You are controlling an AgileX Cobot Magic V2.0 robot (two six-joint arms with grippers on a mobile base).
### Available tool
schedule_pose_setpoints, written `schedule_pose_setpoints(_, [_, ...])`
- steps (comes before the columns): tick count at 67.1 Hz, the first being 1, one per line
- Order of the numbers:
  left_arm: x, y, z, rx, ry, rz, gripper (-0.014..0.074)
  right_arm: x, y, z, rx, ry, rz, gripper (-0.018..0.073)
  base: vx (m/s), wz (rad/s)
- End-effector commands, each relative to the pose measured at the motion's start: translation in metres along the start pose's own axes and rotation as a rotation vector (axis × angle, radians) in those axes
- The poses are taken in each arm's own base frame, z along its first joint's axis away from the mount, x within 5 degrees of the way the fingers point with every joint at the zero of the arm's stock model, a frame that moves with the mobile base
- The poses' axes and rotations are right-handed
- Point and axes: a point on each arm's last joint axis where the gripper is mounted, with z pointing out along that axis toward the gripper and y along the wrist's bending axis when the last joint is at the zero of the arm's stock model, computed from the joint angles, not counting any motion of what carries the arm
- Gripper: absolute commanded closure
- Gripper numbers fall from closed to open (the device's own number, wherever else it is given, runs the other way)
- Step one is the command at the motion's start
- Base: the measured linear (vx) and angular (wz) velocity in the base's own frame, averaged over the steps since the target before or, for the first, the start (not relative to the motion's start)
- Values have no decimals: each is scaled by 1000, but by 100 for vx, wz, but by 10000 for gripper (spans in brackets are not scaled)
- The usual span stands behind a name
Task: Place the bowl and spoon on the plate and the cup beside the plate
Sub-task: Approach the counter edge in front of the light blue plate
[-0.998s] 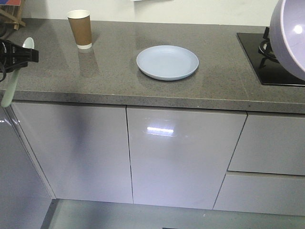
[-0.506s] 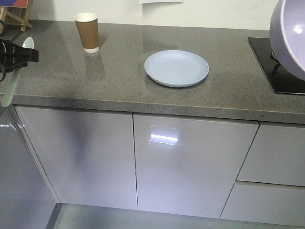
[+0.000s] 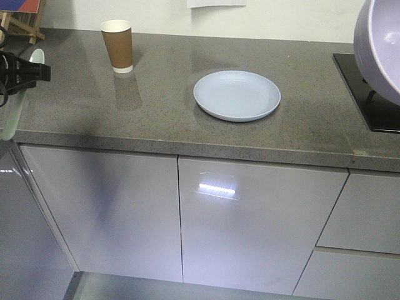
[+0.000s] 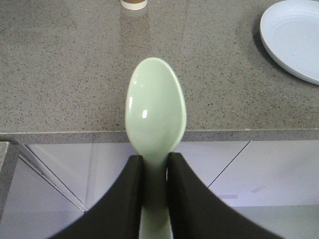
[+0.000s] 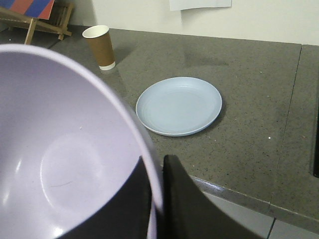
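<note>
Grey countertop (image 3: 156, 115) bears the plate (image 3: 237, 95), with the cup (image 3: 117, 47) far-left of it. My left gripper (image 4: 154, 160) clamps the spoon (image 4: 155, 109) and my right gripper (image 5: 157, 170) pinches the bowl (image 5: 65, 149) by its rim, both aloft. Next, I judge, I lower the bowl onto the plate.

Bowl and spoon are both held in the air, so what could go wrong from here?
The right tool pinches the lilac bowl only by its rim, so it may tilt or slip before reaching the plate. The left tool holds the mint spoon at the edge of the counter; a slip could drop it off the side.
</note>
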Motion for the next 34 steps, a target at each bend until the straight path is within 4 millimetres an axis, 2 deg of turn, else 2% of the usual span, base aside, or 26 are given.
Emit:
schedule_pose_setpoints(1, [-15, -2, -19, -2, -118, -14, 602, -13, 9, -9, -3, -99, -17, 564, 5, 3])
schedule_pose_setpoints(34, [-15, -2, -19, -2, -118, -14, 602, -13, 9, -9, -3, -99, -17, 564, 5, 1])
